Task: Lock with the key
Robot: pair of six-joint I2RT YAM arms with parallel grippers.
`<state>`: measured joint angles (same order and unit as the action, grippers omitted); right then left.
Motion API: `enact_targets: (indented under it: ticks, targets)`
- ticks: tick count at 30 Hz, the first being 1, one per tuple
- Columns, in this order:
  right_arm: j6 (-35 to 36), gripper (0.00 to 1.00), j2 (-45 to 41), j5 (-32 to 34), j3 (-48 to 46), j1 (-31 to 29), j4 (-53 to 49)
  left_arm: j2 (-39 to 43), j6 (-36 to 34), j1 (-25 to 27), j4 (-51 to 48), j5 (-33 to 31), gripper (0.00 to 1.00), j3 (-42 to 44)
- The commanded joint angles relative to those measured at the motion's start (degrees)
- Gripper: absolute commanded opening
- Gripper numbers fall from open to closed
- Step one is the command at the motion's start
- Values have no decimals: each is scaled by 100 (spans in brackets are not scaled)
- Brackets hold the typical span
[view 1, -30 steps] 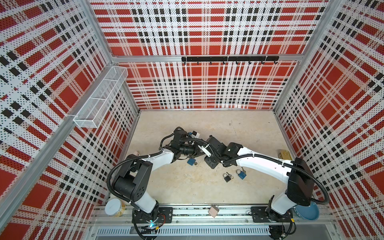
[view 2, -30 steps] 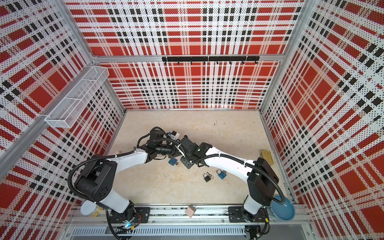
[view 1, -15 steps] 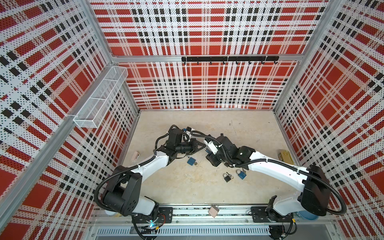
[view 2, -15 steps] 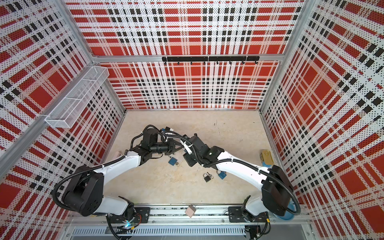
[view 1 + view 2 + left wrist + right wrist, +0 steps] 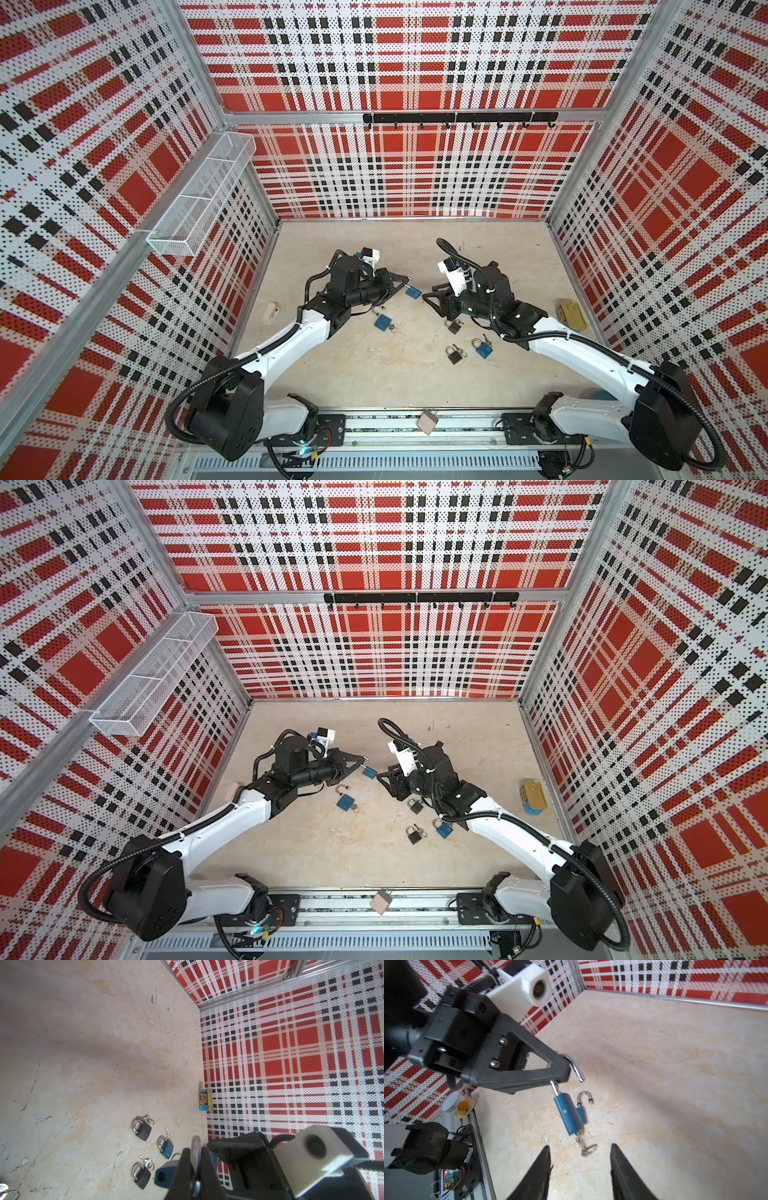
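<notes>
My left gripper [image 5: 405,284] [image 5: 361,765] is shut on the silver shackle [image 5: 196,1144] of a blue padlock [image 5: 569,1115] [image 5: 413,292], which hangs below its fingertips above the floor. The shackle's free end stands out of the body. A key [image 5: 584,1144] with a ring sticks out of the padlock's lower end. My right gripper [image 5: 579,1147] [image 5: 430,296] is open and faces the padlock from the right; the key lies just beyond its fingertips, with nothing between the fingers.
On the floor lie another blue padlock [image 5: 382,322] with its shackle open, two black padlocks [image 5: 454,326] [image 5: 454,355] and a shut blue one [image 5: 483,349], each with keys. A Spam tin [image 5: 572,313] stands by the right wall. A beige object [image 5: 271,313] lies near the left wall.
The two grippers were close together at the padlock; the right gripper has risen. The left gripper keeps its hold on the shackle.
</notes>
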<state>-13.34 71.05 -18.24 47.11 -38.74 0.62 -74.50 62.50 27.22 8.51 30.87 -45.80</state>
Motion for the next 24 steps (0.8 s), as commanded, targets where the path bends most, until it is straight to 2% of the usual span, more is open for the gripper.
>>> enact_targets:
  ticks: [1,9,14,24]
  targets:
    - [53,43,207,-547,-22,18,963,174,423,110,343,-192,0,-76]
    - [168,39,593,-685,117,27,1117,103,566,147,439,-130,0,-103]
    - [210,31,698,-760,215,37,1078,116,611,117,444,-94,0,-140]
    - [122,30,909,-920,331,34,1176,101,717,84,577,-20,0,-98]
